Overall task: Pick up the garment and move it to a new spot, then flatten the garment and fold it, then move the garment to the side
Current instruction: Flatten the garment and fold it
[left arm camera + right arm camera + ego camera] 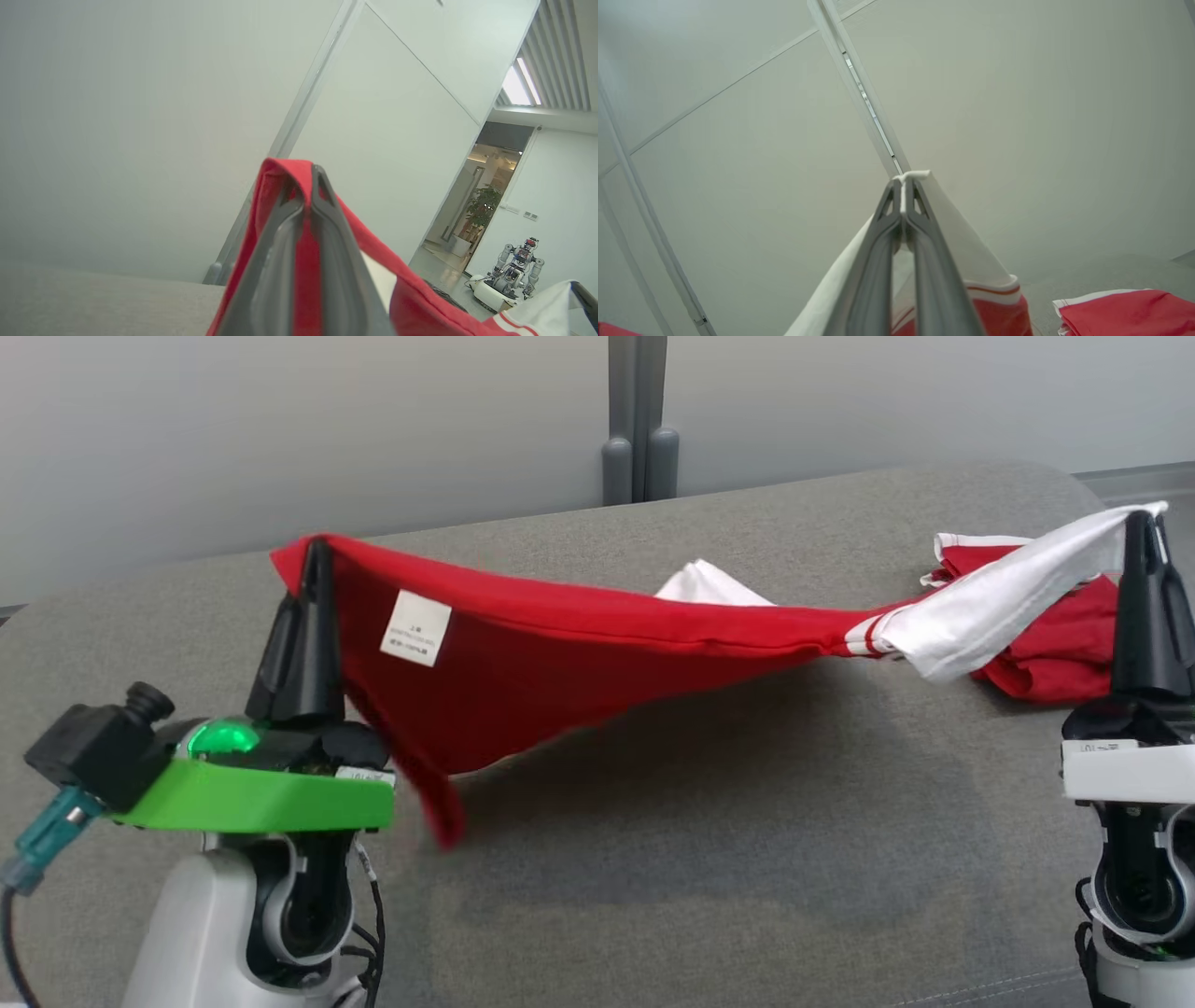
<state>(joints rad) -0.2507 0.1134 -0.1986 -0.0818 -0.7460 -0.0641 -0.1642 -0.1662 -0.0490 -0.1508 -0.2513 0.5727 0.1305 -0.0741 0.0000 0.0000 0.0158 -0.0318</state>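
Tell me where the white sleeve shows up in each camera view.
Head view: white sleeve far right, raised.
Left wrist view: sleeve in bottom right corner.
Right wrist view: sleeve at bottom centre.
Shared landmark: right hand pinching its tip.

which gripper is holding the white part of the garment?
The right gripper, shut on the white end of the garment; the left gripper pinches its red edge.
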